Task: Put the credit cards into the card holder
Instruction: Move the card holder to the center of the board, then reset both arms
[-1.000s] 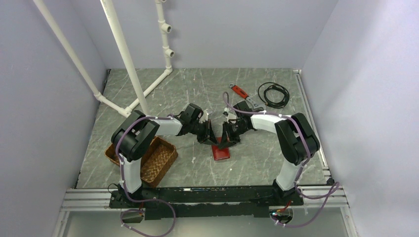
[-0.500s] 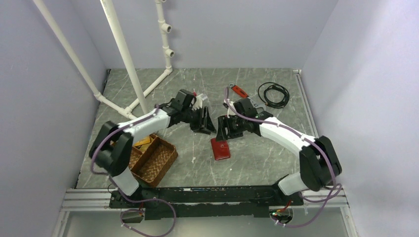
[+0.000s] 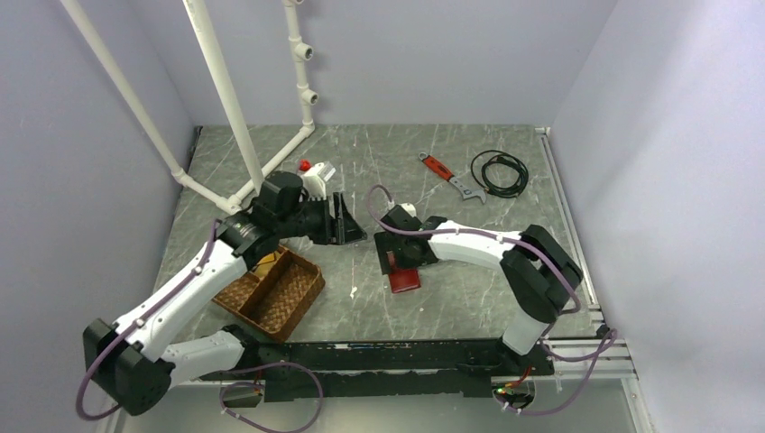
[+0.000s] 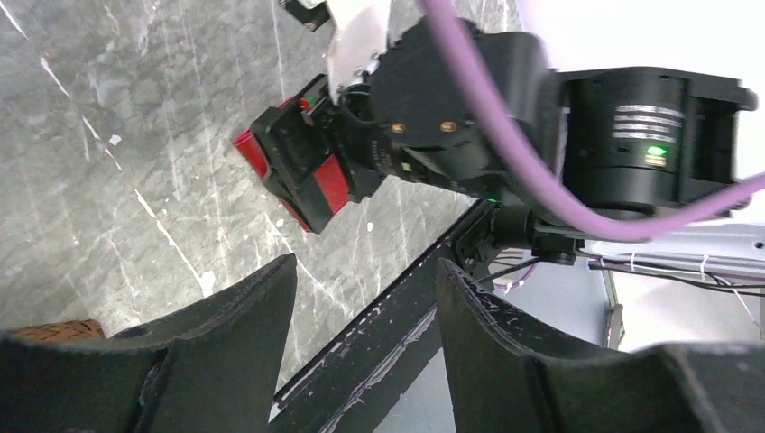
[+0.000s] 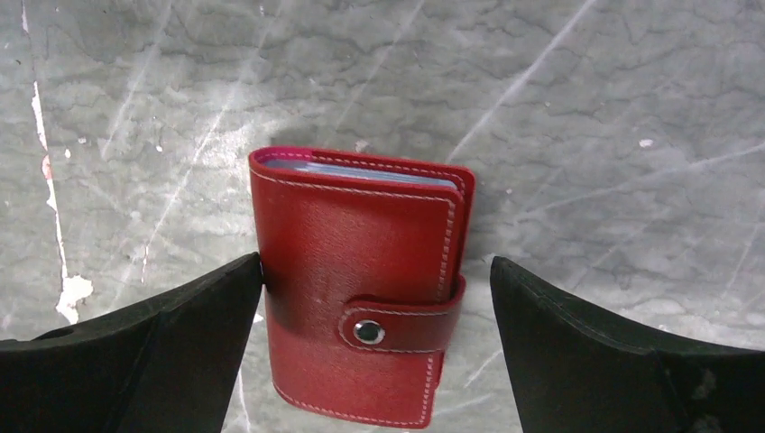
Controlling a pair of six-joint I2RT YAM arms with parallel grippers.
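Since a second ago the left arm has swung away from the middle toward the far left, and its left claw (image 3: 350,219), then closed next to the other one above the holder, now has its jaws apart with nothing between them. In its wrist view the left claw (image 4: 365,271) looks across the surface (image 3: 361,162) at the other arm's wrist and the red case beneath it. Below that arm sits the brown wicker tray (image 3: 289,293) near the front left. A sliver of gold-brown shows in its far compartment, but it is too hidden by the arm to tell whether it is a card. The card holder (image 3: 406,280) has kept its place on the grey marbled surface near the centre. It lies flat and folded shut, its strap snapped down over the front. In the right wrist view the card holder (image 5: 361,271) shows thin pale-blue layers at its top edge. The right claw (image 3: 397,257) has opened and now stands over the holder, its jaws spread wide on either side. In its own view the right claw (image 5: 374,266) has one finger just at the case's edge and the other well apart from it, so nothing is clamped. Farther right and back lie a red-handled wrench (image 3: 447,173) and, just beside it, a coiled black cable (image 3: 499,173).
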